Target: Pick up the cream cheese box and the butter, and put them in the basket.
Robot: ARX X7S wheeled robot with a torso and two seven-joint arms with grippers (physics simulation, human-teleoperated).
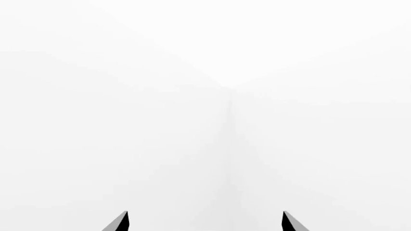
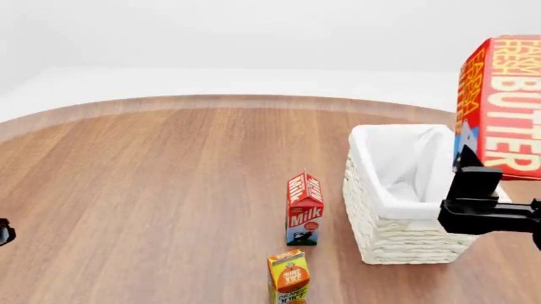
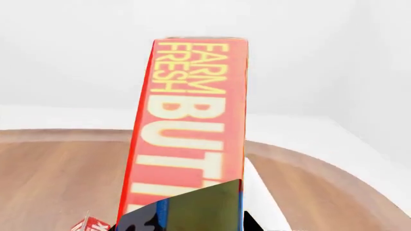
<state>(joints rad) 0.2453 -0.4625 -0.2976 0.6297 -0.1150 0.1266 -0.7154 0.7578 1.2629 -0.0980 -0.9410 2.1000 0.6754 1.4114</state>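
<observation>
The right tool point(image 2: 483, 190) grips the butter point(image 2: 505, 104), a red-orange box with yellow lettering, upright in the air short of the basket point(image 2: 397, 237) near the counter's point(image 2: 152, 190) right edge. The left tool point(image 1: 205, 222) stands parted, facing plain white walls. The round counter is wood-grained.

- Butter point(image 2: 505, 104): red-orange box, pale yellow lettering.
- Basket point(image 2: 397, 237): white weave, white cloth liner.
- Milk carton point(image 2: 305, 208): red with white lettering, blue at its base.
- Juice carton point(image 2: 288, 276): orange and yellow.
- Table point(image 2: 152, 190): brown wood grain.
- Right gripper point(image 2: 473, 190): black.
</observation>
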